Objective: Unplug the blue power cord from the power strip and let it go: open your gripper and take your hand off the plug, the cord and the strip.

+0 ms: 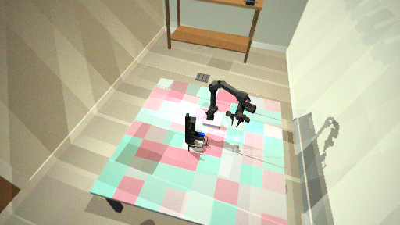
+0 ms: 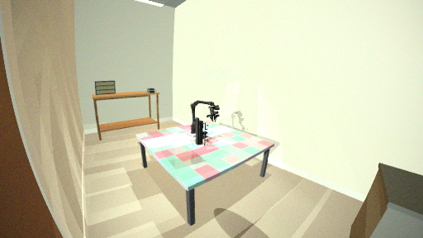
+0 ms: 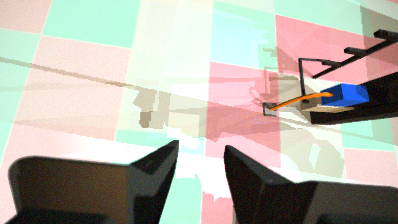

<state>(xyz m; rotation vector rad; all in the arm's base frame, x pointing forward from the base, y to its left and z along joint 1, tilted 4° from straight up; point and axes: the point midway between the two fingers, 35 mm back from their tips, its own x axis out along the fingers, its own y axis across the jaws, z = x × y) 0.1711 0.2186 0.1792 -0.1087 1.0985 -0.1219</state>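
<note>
From the top view, going left to right across the checked table (image 1: 164, 183): the strip (image 1: 190, 131) stands on end near the middle, a dark bar whose long axis runs up from the cloth. The plug (image 1: 201, 134), a small blue block, sits against its right face low down, pointing sideways toward 3 o'clock, so it is seated in the strip. A thin metal frame (image 1: 197, 147) stands at the strip's foot at about 5 o'clock from the plug; I cannot tell what it is. A short pale bar (image 1: 211, 126) lies flat between the strip and the arm's base. The arm (image 1: 228, 91) arches over to the right, and the gripper (image 1: 238, 122) hangs tips-down at roughly 2 o'clock from the plug, well apart from it.

In the wrist view the two dark fingers sit at the bottom with a narrow gap between them, partly closed on nothing but air. The plug (image 3: 345, 94) shows at the far right, its long axis lying nearly level, with an orange lead (image 3: 292, 102) running left from it to a small fitting (image 3: 269, 107) on the cloth.

Away at 12 o'clock a wooden shelf (image 1: 212, 37) stands by the wall.
</note>
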